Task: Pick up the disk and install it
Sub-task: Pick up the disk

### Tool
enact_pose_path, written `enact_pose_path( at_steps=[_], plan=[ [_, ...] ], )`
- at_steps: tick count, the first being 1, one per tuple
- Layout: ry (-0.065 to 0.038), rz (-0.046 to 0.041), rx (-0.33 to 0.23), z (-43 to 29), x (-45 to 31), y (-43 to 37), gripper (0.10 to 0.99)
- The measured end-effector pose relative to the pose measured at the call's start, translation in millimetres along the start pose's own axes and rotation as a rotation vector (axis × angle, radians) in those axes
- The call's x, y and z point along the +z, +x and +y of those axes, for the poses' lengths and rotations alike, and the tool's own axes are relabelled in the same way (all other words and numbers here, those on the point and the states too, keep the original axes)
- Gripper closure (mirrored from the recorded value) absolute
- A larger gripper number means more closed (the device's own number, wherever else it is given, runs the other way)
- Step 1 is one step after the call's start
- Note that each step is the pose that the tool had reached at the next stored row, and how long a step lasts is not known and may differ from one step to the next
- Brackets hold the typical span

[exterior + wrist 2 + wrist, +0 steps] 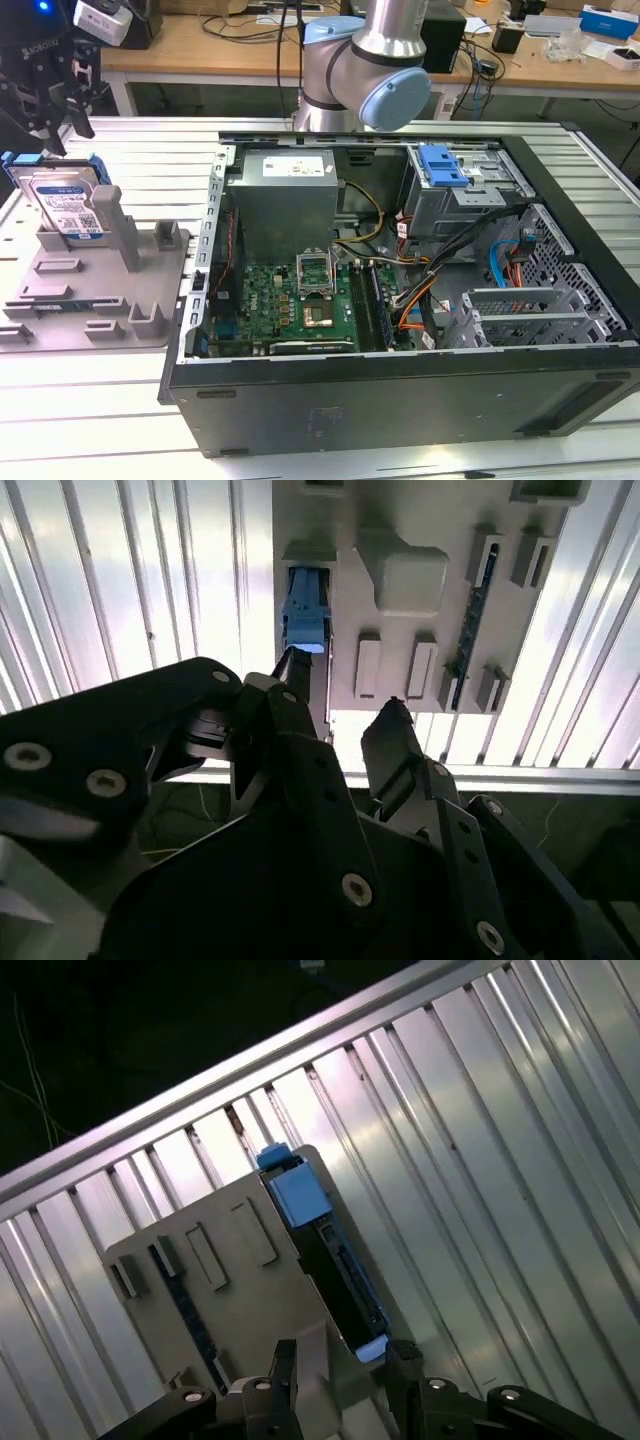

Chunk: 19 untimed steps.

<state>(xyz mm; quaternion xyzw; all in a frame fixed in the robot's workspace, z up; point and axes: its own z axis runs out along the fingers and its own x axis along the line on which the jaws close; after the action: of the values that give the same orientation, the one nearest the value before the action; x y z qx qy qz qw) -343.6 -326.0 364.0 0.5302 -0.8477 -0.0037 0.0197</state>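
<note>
Hanging over the upright, white-and-blue-labelled disk (68, 208), jaws apart.

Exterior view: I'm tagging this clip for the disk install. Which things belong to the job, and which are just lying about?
Job: the disk, standing in the grey holder; gripper, open above it; open computer case with its blue-latched drive bay.
Lying about: power supply, motherboard, blue box on the bench behind.
</note>
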Motion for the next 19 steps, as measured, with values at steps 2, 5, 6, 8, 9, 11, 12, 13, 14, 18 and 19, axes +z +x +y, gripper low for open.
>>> enact_pose_path(
  at_steps=[2, 5, 6, 8, 9, 11, 12, 13, 14, 18, 19],
  plan=[
    [0.015, -0.0047, -0.058, 0.0, 1.2, 0.0, 0.604],
    [0.03, -0.0096, -0.117, -0.1, 2.2, 0.0, 0.604],
    [0.036, -0.0112, -0.154, -0.1, 2.6, -0.1, 0.604],
    [0.038, -0.011, -0.197, -0.1, 2.7, -0.1, 0.604],
    [0.038, -0.0107, -0.223, -0.1, 2.7, -0.1, 0.604],
    [0.039, -0.0103, -0.266, -0.1, 2.8, -0.1, 0.604],
    [0.04, -0.0099, -0.297, -0.1, 2.8, -0.1, 0.604],
    [0.04, -0.0097, -0.313, -0.1, 2.9, -0.1, 0.604],
    [0.041, -0.0096, -0.328, -0.1, 2.9, -0.1, 0.604],
    [0.041, -0.0094, -0.336, -0.1, 2.9, -0.1, 0.604],
    [0.041, -0.0094, -0.336, -0.1, 2.9, -0.2, 0.604]
  ],
)
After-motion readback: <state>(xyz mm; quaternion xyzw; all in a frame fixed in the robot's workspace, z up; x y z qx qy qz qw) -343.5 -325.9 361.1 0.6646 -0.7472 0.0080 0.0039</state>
